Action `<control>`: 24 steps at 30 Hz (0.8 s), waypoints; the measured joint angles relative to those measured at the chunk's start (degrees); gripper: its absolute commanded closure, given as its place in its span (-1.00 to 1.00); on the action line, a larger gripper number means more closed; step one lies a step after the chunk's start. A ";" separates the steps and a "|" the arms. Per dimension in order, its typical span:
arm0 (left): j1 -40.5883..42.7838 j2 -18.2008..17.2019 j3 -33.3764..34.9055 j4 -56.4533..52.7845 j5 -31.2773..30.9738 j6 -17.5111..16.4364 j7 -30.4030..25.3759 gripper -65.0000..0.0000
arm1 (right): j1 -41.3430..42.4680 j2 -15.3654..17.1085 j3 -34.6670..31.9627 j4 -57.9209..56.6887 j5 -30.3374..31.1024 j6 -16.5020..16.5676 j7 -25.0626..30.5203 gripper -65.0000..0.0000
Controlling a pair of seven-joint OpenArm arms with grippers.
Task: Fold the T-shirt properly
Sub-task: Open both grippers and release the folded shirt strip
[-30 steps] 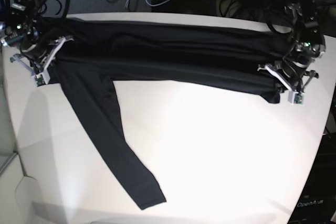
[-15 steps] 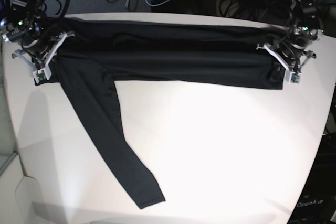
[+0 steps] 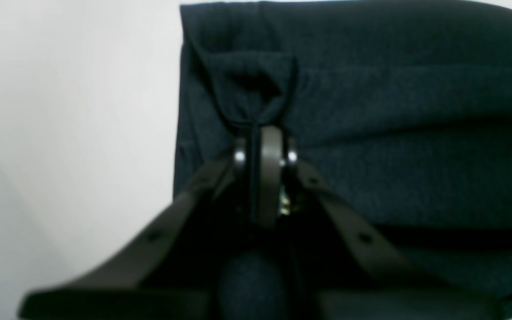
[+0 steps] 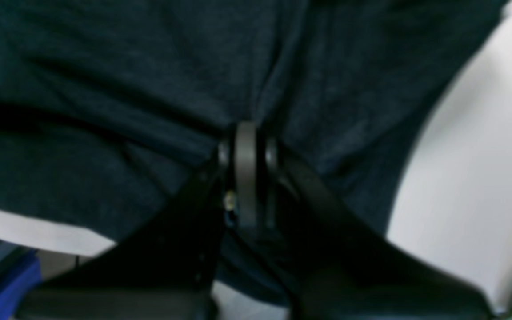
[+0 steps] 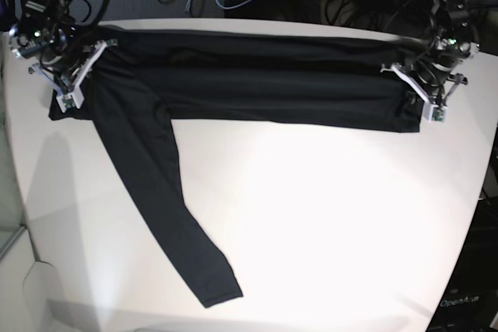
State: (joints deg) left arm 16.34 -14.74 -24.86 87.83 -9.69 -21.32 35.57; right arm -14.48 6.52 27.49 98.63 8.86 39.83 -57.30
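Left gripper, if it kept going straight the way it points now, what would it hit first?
Probably more of the T-shirt: the left gripper, shut on a pinched fold, points nearly straight down at the cloth below. Depth is unclear.

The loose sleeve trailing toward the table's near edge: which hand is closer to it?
Right. The right hand grips the T-shirt at the end where the loose sleeve branches off. The left hand clamps the opposite end, far across the table.
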 measured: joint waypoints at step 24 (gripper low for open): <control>0.22 0.00 0.00 0.28 0.04 0.07 0.22 0.09 | 1.09 2.21 0.55 -0.98 -0.59 0.00 -0.50 0.02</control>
State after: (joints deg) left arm 16.56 -14.74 -24.86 88.12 -9.65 -21.26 35.79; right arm -13.39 8.73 28.03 97.65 8.27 39.83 -57.80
